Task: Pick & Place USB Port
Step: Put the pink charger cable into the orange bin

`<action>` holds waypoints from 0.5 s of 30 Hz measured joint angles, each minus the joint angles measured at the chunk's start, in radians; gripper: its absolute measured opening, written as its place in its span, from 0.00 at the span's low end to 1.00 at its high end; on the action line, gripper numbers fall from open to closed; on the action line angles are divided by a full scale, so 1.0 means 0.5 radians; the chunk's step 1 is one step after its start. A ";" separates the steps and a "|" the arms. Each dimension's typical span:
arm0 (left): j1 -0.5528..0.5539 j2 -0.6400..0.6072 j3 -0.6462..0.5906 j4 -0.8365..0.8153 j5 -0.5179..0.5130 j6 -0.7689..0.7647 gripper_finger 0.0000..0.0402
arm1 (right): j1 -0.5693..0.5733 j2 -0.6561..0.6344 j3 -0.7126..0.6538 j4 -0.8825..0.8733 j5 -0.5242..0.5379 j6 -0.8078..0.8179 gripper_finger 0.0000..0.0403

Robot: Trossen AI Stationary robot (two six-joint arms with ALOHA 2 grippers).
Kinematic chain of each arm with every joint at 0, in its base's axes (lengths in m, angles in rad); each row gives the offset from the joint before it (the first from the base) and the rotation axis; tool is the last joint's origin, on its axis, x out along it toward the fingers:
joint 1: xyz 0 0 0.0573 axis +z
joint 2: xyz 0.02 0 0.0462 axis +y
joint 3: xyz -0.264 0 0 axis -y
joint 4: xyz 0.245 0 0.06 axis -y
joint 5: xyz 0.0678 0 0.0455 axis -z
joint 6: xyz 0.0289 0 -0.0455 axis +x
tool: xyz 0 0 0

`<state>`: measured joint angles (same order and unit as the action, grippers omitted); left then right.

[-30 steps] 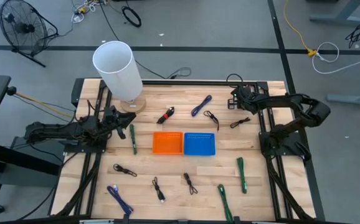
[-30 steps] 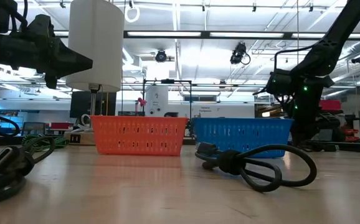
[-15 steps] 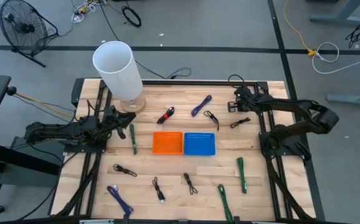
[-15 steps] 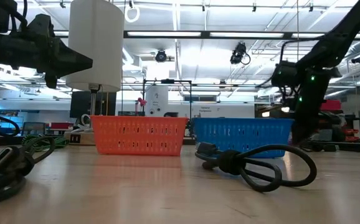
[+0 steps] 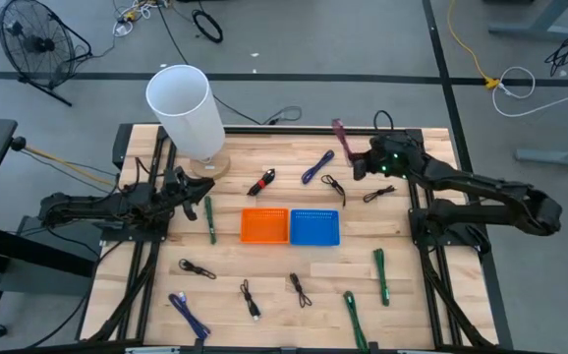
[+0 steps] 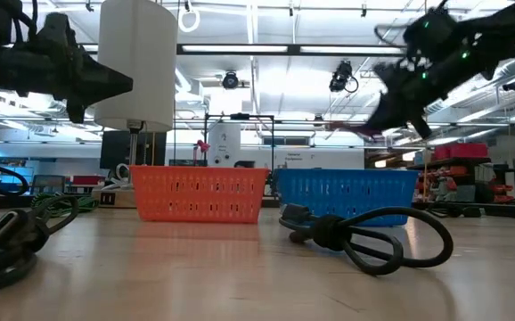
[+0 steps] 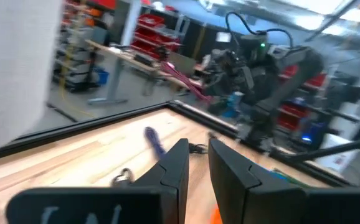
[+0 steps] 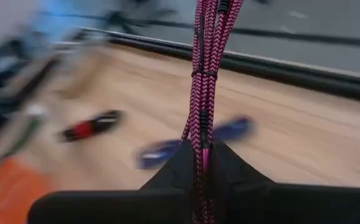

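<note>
High view: orange basket [image 5: 264, 226] touching blue basket [image 5: 314, 227], right tool [image 5: 356, 159] clamped on pink cable [image 5: 342, 137].

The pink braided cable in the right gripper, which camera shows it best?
The right wrist view: the pink cable runs upright through the middle of the frame, pinched in the right gripper. The high view shows a short strip near the table's far edge; the low and left wrist views show only blurred streaks.

Overhead straight down, low level across table, both sharing baskets [image 5: 290, 226]
</note>
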<state>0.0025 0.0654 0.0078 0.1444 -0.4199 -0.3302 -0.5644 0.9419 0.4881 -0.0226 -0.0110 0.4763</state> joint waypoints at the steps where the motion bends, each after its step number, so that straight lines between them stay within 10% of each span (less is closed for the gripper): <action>1: 0.000 0.000 0.000 0.039 0.056 0.000 0.17 | 0.058 -0.023 0.001 0.059 -0.038 -0.009 0.04; 15: 0.000 0.014 0.000 0.413 0.471 0.000 0.17 | 1.146 0.085 0.005 1.080 0.213 -0.323 0.04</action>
<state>0.0025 0.0722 0.0078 0.3510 -0.1844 -0.3303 0.0088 0.9845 0.4908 0.5172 0.0957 0.3147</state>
